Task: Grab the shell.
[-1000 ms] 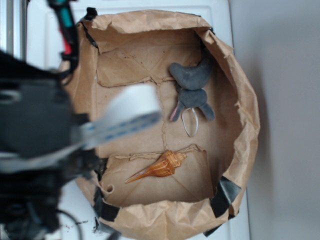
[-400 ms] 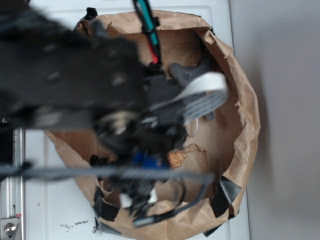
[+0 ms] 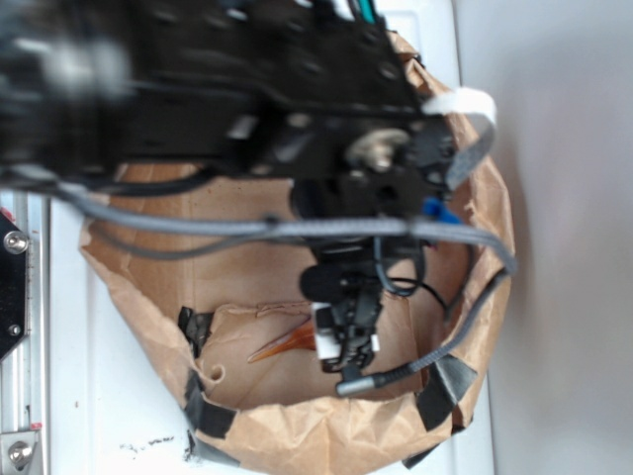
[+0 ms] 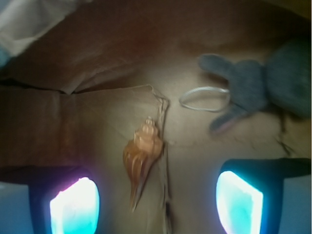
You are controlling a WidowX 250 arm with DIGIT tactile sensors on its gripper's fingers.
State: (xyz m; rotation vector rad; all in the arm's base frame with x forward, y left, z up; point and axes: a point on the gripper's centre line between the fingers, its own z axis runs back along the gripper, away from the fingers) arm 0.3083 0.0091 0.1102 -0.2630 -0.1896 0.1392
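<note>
Shell not yet grabbed — approach only.
Fingers (image 4: 156, 202) spread, hanging above the shell (image 4: 140, 158) — descent and closing remain.

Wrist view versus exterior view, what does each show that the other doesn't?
Only the wrist view shows the grey plush toy animal, the clear ring beside it, and the whole orange-brown spiral seashell lying between the open gripper fingers. Only the exterior view shows the black robot arm, its grey cables and the black tape patches. Both show the shell's pointed tail and the brown paper bag.
</note>
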